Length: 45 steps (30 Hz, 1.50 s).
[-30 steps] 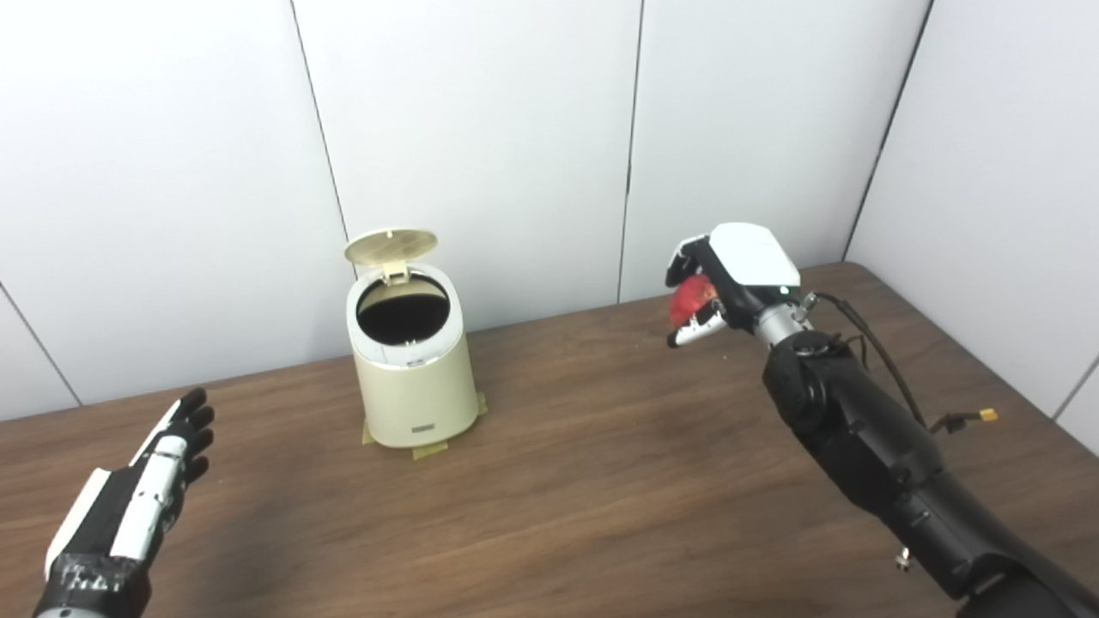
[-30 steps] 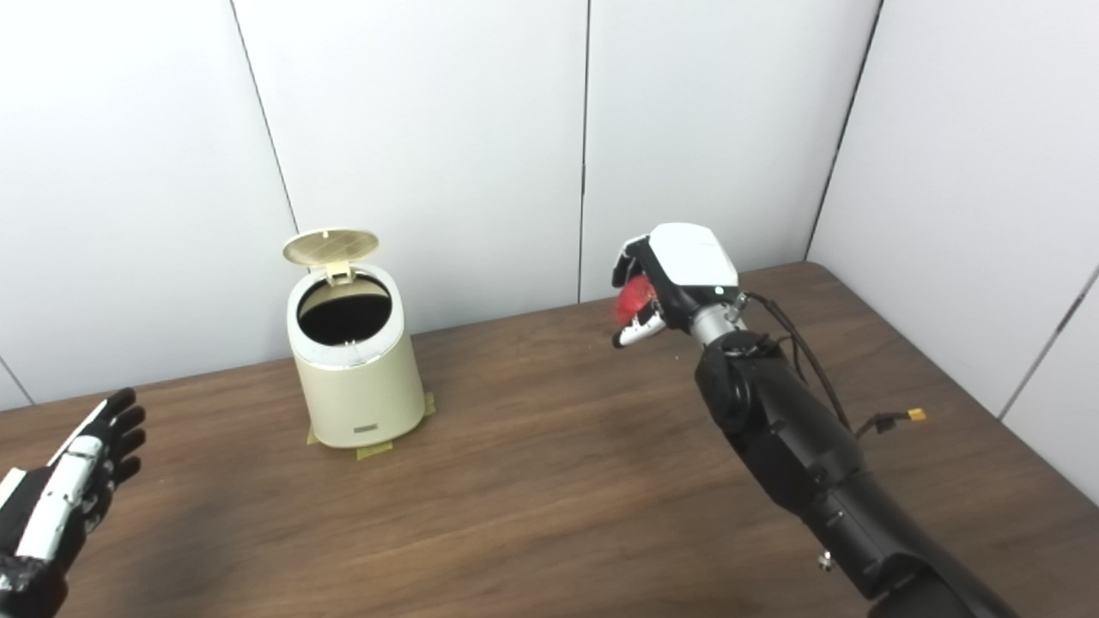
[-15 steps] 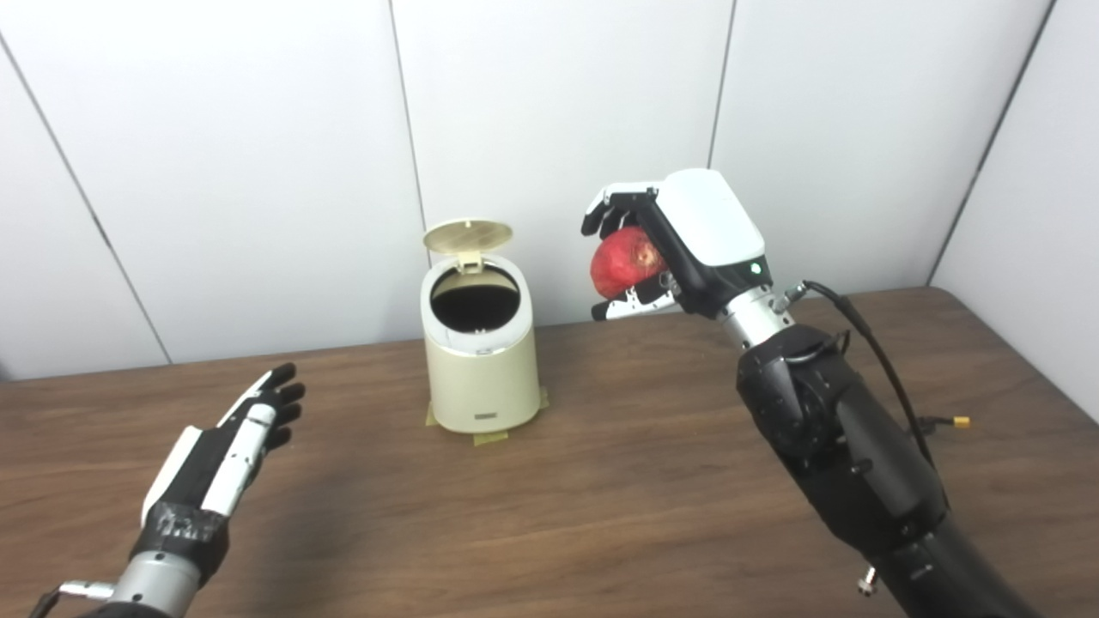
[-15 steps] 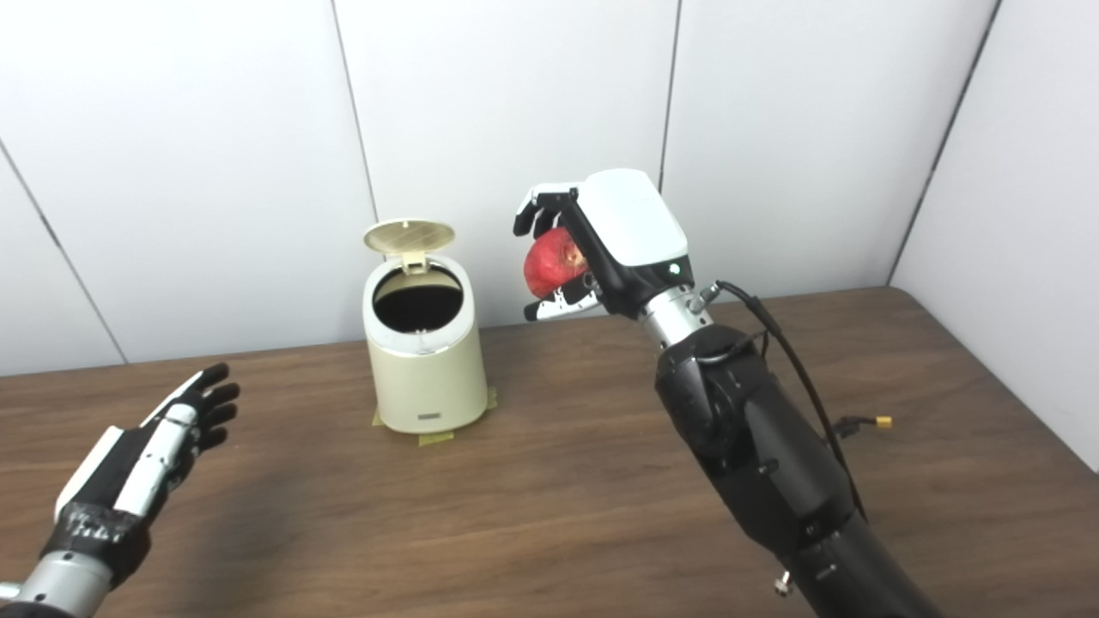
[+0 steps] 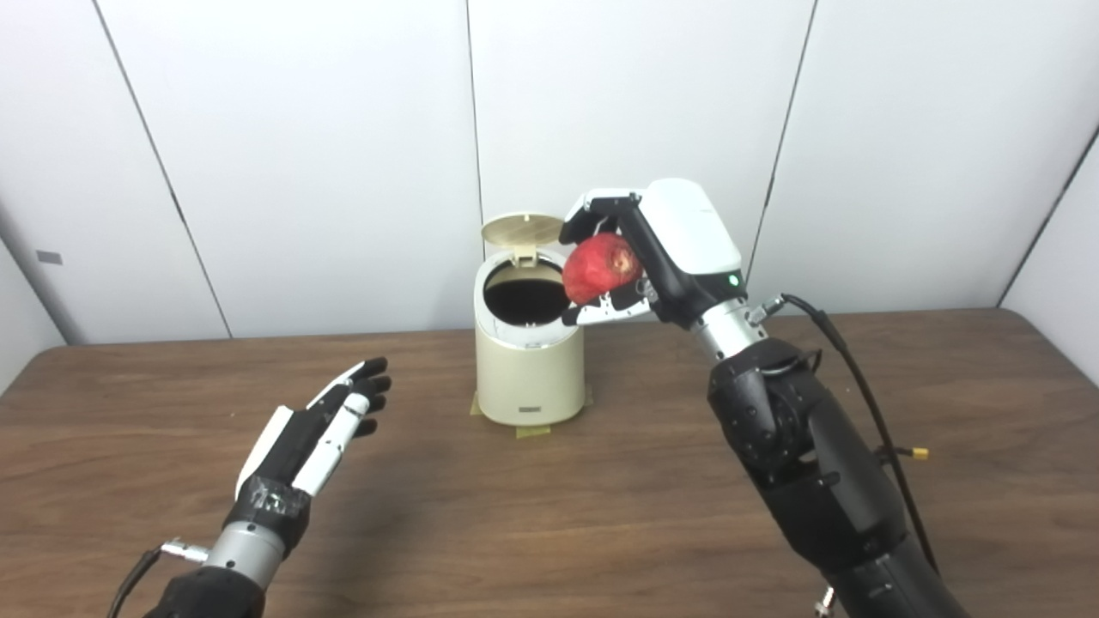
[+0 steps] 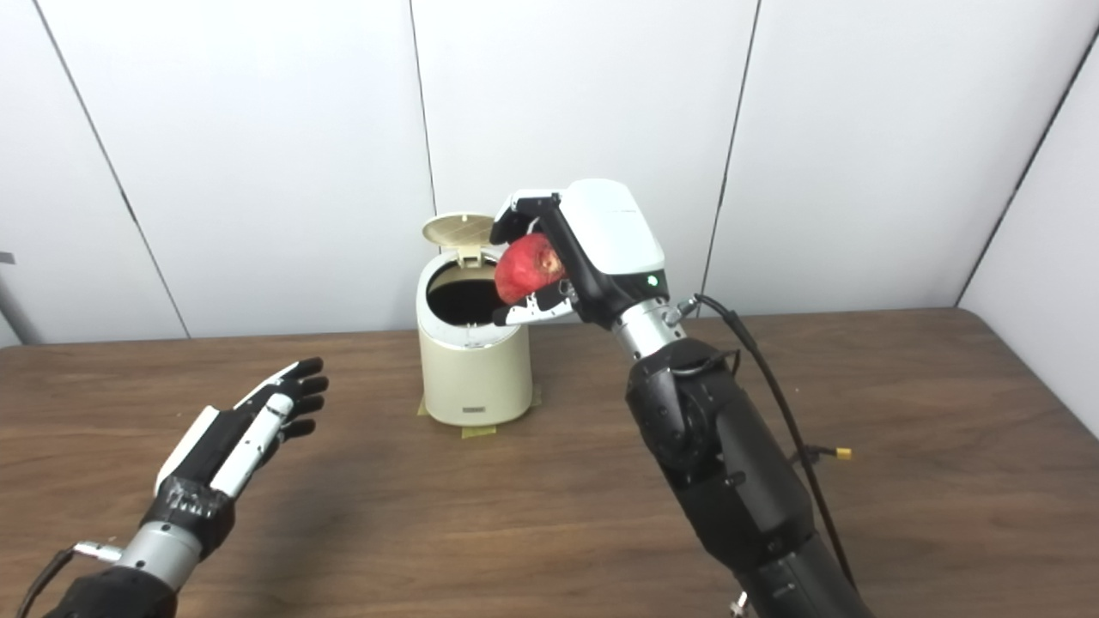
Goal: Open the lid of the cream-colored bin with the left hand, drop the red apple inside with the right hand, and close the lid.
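A brown wooden counter (image 5: 601,515) filled the lower half of the frame, with white wall panels (image 5: 300,154) behind it. At the lower right, the black right arm (image 5: 816,463) rose from the bottom edge and reached toward the middle of the picture. Just left of centre stood the cream-colored bin (image 5: 530,369), upright on the counter, with strips of tape (image 5: 532,431) showing at its base. Its lid (image 5: 522,229) was tipped up at the back, leaving the dark mouth uncovered. The right hand (image 5: 661,249) was clenched around the red apple (image 5: 601,268), which hung above the bin's right rim, at the edge of the opening. At the lower left, the left hand (image 5: 318,429) was released, fingers stretched out and apart, grasping nothing, hovering over the counter well apart from the bin.
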Available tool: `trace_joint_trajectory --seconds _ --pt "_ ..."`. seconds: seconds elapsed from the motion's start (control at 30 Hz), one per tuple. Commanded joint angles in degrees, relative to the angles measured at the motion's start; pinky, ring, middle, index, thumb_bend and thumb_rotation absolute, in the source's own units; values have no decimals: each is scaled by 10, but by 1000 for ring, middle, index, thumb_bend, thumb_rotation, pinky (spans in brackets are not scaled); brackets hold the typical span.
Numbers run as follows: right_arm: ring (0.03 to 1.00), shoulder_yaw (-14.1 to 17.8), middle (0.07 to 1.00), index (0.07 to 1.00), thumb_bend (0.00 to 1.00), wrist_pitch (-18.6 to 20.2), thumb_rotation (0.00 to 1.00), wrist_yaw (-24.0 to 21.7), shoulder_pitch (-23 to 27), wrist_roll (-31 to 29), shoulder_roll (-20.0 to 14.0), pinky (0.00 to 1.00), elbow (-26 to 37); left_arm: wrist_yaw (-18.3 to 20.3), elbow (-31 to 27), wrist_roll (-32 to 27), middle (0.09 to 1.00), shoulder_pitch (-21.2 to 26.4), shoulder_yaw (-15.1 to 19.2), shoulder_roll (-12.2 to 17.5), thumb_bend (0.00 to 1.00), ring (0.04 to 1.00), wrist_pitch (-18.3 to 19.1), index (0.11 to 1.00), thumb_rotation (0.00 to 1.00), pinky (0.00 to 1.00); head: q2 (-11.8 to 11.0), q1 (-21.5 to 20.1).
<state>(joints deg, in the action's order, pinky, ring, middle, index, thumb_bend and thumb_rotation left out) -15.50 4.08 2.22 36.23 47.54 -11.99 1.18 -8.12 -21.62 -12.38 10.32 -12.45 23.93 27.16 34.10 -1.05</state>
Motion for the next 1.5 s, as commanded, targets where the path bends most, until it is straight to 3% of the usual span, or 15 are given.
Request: trace_joint_trajectory --seconds 0.0,0.53,0.83,1.47 --pt "386 9 519 508 515 -11 0 16 42 0 3 386 1 4 -7 19 903 15 9 0 475 902 -3 909 880 851 0 2" --pt "388 -2 517 501 516 -39 0 64 92 0 28 388 -105 32 -16 71 907 3 17 -24 464 901 -2 917 901 883 -4 16" --pt "384 -12 516 513 514 -35 0 60 104 -5 39 384 -141 60 -17 103 911 1 29 -39 459 898 -2 926 910 896 -6 17" --pt "385 -33 522 496 515 -47 0 112 133 -6 69 367 -233 136 -22 170 905 -5 81 -88 453 901 -2 927 914 914 -3 22"
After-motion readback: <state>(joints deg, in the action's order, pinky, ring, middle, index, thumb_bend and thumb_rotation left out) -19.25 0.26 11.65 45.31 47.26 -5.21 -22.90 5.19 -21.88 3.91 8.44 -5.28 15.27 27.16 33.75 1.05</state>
